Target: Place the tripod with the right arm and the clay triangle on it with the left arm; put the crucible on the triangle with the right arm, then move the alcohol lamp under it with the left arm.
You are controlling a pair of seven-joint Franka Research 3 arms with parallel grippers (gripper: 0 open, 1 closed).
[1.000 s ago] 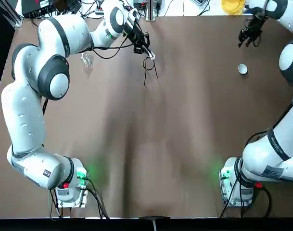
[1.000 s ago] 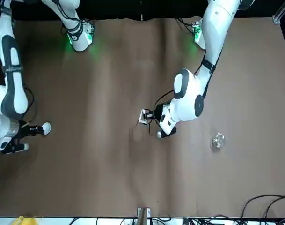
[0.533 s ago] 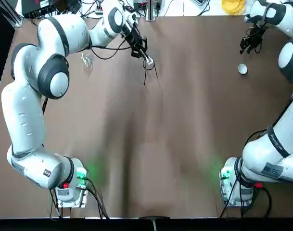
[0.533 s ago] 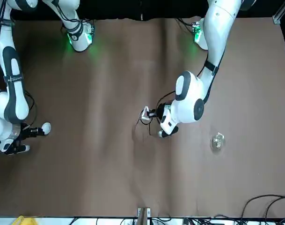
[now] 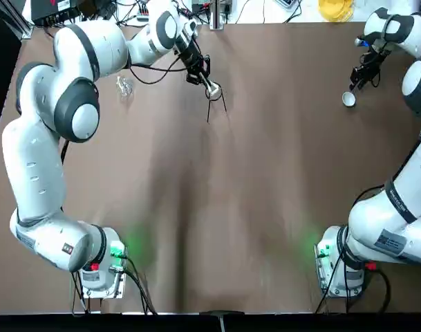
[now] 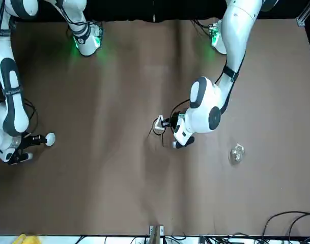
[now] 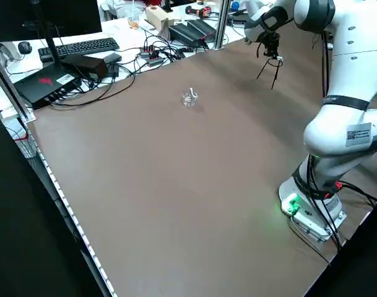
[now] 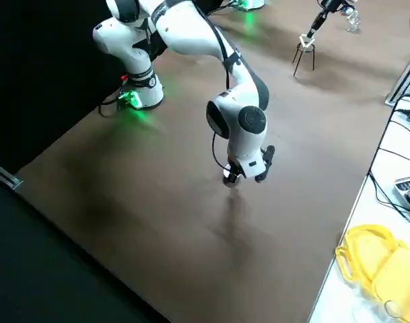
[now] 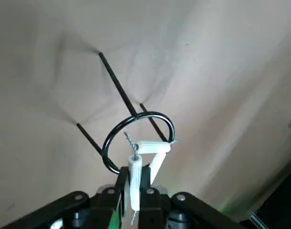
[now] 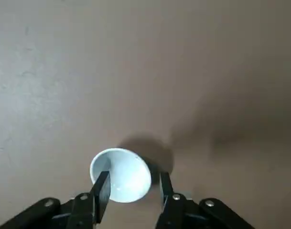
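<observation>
Tripod [image 9: 135, 115] stands upright on the tabletop [image 5: 231, 228], nearer its far edge than the arms' bases, its legs spread beneath the ring. The left tool [image 9: 132, 174] is at the ring, closed on one white tube of the clay triangle [image 9: 155, 147]; the triangle lies tilted at the ring's edge, part of it over the opening. Whether it bears on the ring I cannot tell.

Well apart, toward the robot's right, the crucible [image 10: 126, 176] is on the tabletop, also nearer the far edge. The right tool [image 10: 135, 174] is down at it, fingers spread, with the cup's rim partly behind one finger and a gap toward the other. Whether either finger touches it I cannot tell. A wide open stretch of tabletop lies between crucible and tripod.

The alcohol lamp [image 7: 189, 98] sits farther to the robot's left than the tripod, with open tabletop between them; seen from above, the left arm [image 5: 79, 111] bends close around it. Black cables [image 7: 108, 93] run along the tabletop's far edge, apart from the lamp.
</observation>
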